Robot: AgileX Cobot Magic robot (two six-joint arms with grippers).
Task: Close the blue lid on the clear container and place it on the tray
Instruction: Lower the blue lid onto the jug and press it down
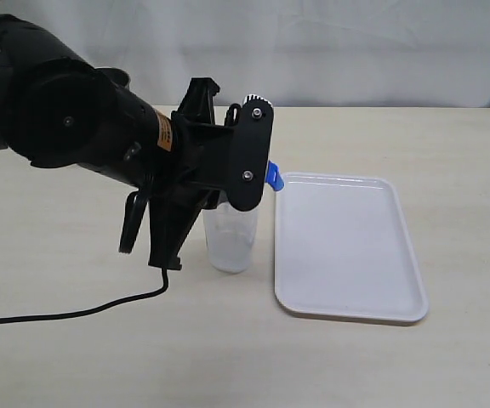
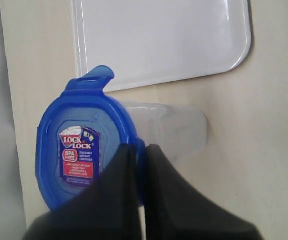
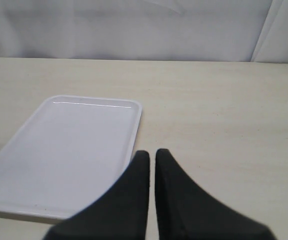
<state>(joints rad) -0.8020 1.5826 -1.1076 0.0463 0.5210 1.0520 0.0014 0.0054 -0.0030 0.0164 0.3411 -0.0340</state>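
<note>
The left gripper (image 2: 140, 150) was clenched on an edge flap of the blue lid (image 2: 79, 150), holding it over the mouth of the clear container (image 2: 181, 130). Whether the lid was seated could not be told. The container stood on the table (image 1: 100, 357), well in from its edges, just beside a long side of the tray (image 2: 159, 40). The right gripper (image 3: 151, 156) was clenched on nothing. The lid probably needed levelling and centring before a straight downward press, as an edge pinch could tilt it or topple the tall container.
</note>
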